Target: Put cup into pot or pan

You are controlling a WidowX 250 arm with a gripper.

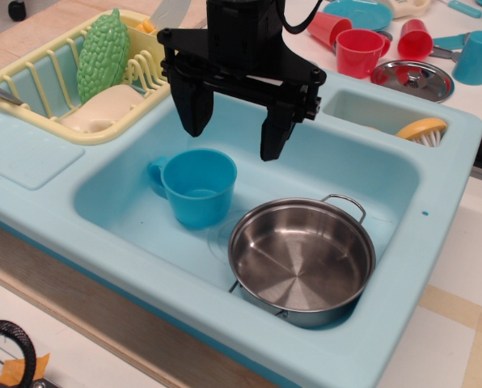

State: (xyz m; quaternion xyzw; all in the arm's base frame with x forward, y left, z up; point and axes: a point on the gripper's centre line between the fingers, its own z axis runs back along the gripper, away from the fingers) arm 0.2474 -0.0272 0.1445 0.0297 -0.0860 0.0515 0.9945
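The bright blue plastic mug with a side loop handle (198, 187) stands upright at centre frame, just left of the round shallow stainless-steel pan (302, 259). The black tool (234, 139) hovers above, spread wide and empty. The mug looks light, stiff and slippery; its rim seems the best hold.

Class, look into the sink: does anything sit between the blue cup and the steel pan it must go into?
Nothing visible does. The cup stands upright just left of the pan, only bare sink floor between them, and the pan is empty. The open tool hangs above.
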